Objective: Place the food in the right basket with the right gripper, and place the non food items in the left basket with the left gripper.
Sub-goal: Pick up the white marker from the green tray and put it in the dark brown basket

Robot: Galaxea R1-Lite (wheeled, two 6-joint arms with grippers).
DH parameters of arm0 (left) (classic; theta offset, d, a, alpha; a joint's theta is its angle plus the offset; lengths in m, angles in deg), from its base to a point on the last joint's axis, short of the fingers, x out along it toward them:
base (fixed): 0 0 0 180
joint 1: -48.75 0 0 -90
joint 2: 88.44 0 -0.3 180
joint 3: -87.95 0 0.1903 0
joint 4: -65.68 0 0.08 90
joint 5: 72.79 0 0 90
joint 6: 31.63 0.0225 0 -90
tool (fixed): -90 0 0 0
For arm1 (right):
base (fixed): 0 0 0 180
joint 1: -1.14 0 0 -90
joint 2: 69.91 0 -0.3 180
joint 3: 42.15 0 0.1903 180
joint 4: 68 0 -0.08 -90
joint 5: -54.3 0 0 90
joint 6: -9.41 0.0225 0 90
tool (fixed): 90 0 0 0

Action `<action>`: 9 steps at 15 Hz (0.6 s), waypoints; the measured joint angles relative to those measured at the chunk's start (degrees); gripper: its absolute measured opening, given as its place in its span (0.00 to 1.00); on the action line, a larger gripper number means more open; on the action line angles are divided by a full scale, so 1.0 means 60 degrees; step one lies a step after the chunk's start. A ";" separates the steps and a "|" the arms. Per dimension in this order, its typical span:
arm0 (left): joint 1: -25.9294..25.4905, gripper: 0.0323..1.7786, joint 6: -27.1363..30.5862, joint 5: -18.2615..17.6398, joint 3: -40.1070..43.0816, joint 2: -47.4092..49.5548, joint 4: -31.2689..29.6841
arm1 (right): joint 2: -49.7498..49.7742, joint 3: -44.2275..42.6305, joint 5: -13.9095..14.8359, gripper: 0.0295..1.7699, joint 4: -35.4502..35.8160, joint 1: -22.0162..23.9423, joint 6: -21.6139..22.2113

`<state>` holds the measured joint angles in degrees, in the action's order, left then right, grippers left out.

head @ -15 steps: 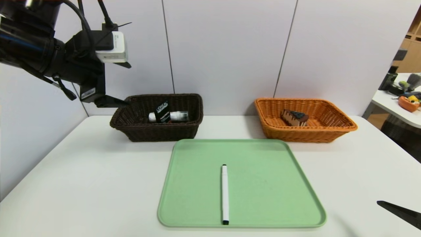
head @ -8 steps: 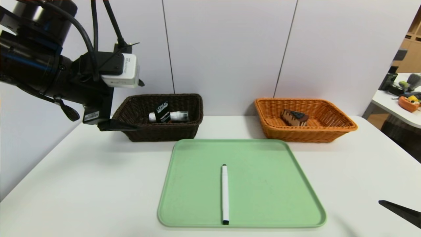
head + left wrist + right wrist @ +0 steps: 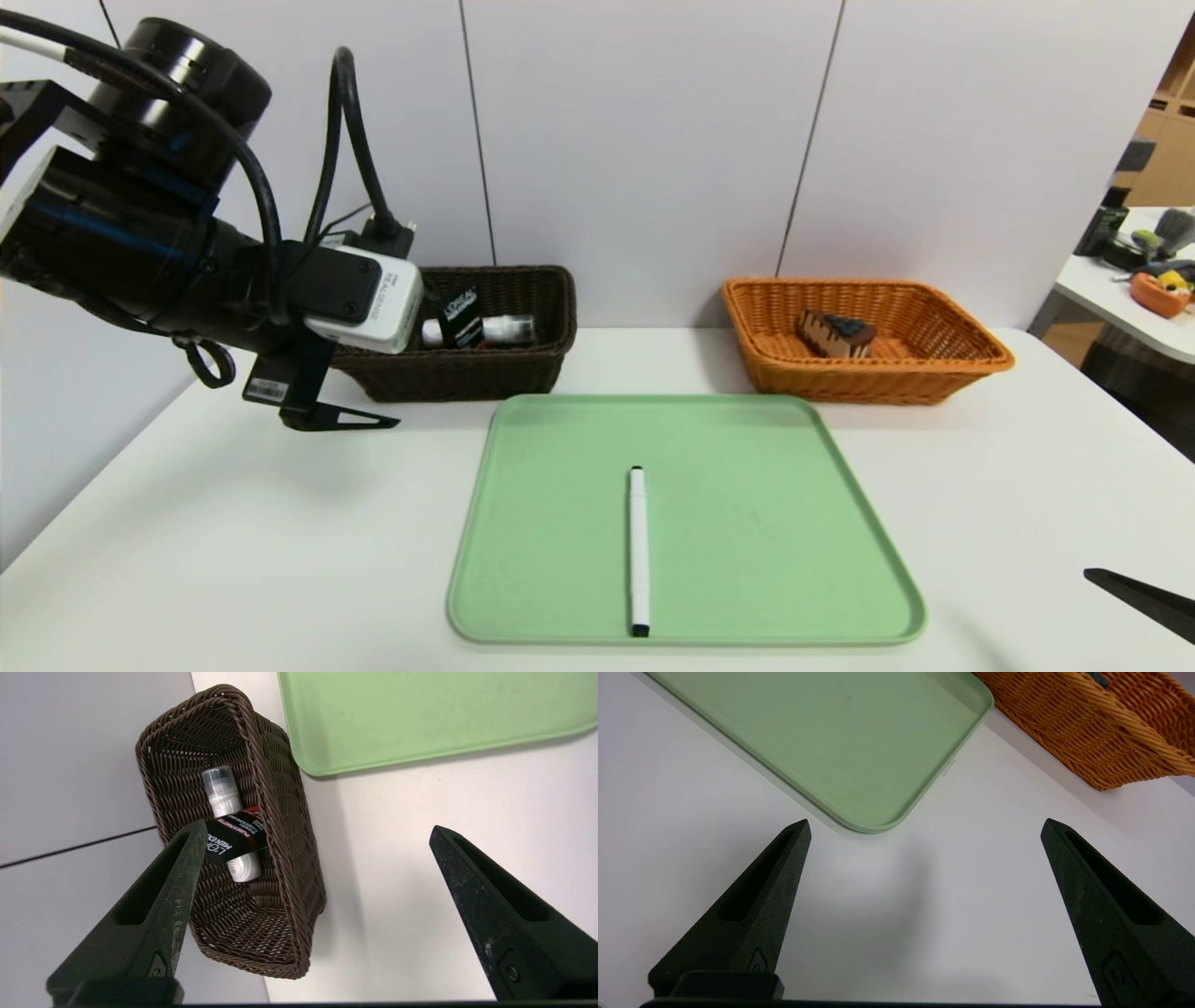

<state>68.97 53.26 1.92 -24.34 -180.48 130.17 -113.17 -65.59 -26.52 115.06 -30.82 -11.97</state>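
On the green tray (image 3: 747, 523): white marker (image 3: 638, 551)
Left end effector (image 3: 317, 830): spread, empty, beside tray's far-left corner
Right end effector (image 3: 924, 826): spread, empty, off tray's near-right corner
Brown basket (image 3: 523, 369): bottle (image 3: 485, 329), beyond tray
Orange basket (image 3: 934, 373): cake slice (image 3: 836, 334), beyond tray

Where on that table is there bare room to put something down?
The white table is bare left of the green tray, also to its right, and between the brown basket and orange basket. The tray holds only a pen. The left gripper crowds the brown basket's near corner.
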 joint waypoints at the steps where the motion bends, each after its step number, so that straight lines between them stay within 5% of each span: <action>1: 0.0014 0.95 0.0372 0.0014 0.0051 -0.0016 0.0010 | 0.0069 0.0000 -0.0006 0.96 -0.0091 0.0000 -0.0047; 9: 0.0593 0.95 0.2471 -0.0018 0.0244 -0.0317 -0.0238 | 0.0616 0.0004 0.0016 0.96 -0.0725 -0.0061 -0.0217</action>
<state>72.53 68.09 1.81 -22.87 -182.38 128.74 -109.48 -65.56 -26.42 110.71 -31.19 -13.28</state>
